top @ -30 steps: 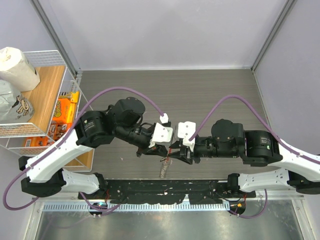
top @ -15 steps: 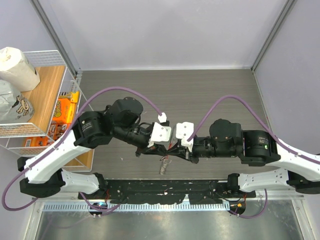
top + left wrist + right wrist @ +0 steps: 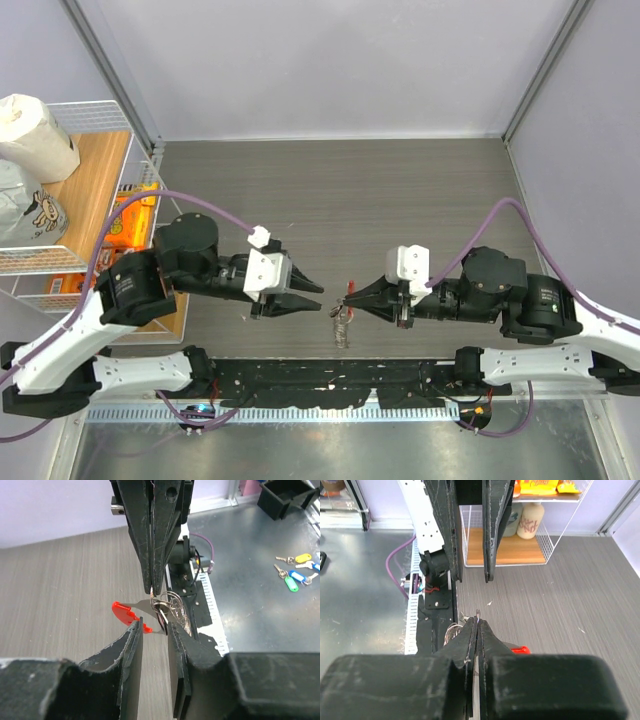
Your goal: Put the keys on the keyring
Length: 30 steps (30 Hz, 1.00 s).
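**Location.** The keyring point(image 3: 170, 607) hangs just below centre of the top view, above the table point(image 3: 400, 200). It is pinched at the tip of the right gripper point(image 3: 350, 297), whose jaws are closed on it. The red strip point(image 3: 122, 611) sticks out to the left in the left wrist view, and the silvery coil dangles below the pinch. We cannot pick out the keys within that cluster.

**Left gripper.** The left gripper point(image 3: 312, 298) faces the ring from the left, near it but not touching. Its jaws stand narrowly apart and hold nothing.

**Handling.** We judge the assembly to be light. The metal is hard and probably slippery, and the coil is loose and likely to swing. We advise gripping flat faces: the red strip, or a key's head. Pinching round wire is likely to slip.
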### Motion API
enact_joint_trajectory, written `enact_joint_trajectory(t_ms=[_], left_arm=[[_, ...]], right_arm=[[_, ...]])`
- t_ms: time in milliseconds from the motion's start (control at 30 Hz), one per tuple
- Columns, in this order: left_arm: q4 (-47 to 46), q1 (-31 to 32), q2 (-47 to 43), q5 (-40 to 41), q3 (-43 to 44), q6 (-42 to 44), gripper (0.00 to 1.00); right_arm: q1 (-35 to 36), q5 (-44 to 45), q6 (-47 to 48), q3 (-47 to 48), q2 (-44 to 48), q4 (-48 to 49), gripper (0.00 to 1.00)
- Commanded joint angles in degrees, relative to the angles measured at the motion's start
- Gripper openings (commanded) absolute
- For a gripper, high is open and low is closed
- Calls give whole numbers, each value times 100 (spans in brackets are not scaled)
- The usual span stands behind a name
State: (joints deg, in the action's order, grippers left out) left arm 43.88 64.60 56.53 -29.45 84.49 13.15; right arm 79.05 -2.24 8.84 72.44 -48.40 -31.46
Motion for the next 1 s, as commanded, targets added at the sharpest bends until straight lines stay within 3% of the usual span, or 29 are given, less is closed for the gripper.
enact_joint_trajectory(t_ms=[0, 233, 467, 967], left_arm=[[-1248, 0, -291, 203, -345, -426, 32], [-1716, -9, -266, 308, -442, -690, 29], [-1751, -9, -134, 230, -363, -770, 7], [-1733, -9, -151, 71, -345, -814, 3]], right_arm=[[32, 83, -76, -204, 261, 1158, 6], [32, 57, -102, -468, 402, 1818, 5], [41, 48, -137, -591, 525, 2135, 6], [32, 162, -67, -574, 551, 2250, 6]])
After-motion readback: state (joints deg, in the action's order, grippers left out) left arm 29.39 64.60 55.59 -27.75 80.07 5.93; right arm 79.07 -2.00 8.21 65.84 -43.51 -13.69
